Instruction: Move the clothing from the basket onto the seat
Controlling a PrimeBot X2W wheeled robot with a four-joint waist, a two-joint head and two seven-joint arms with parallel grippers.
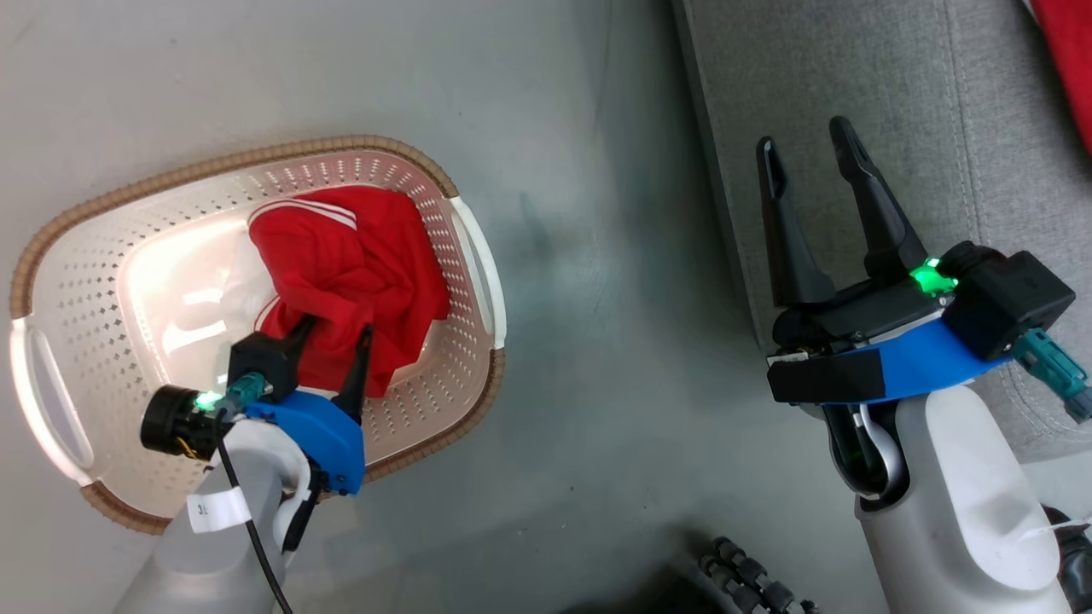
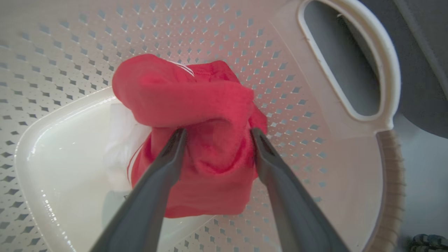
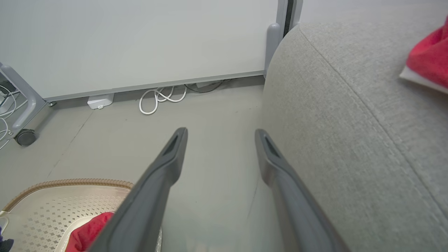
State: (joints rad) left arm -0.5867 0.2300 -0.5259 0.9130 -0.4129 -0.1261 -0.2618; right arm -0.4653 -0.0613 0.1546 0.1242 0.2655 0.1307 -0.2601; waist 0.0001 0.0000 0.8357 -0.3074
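Left pincer down in the basket on the red garment; right pincer by the seat.

The grey woven seat, with its stitched seam, lies on my right, and a second red piece with a white edge rests at its far corner. The cream perforated basket with the brown rim stands on the grey floor to my left, apart from the seat. Inside it the red garment lies crumpled against the wall nearest the seat, with thin white stripes on top and white fabric showing beneath. My left pincer is spread, its fingers pushed in on either side of a bunched fold. My right pincer is spread too, holding nothing, over the seat's edge.
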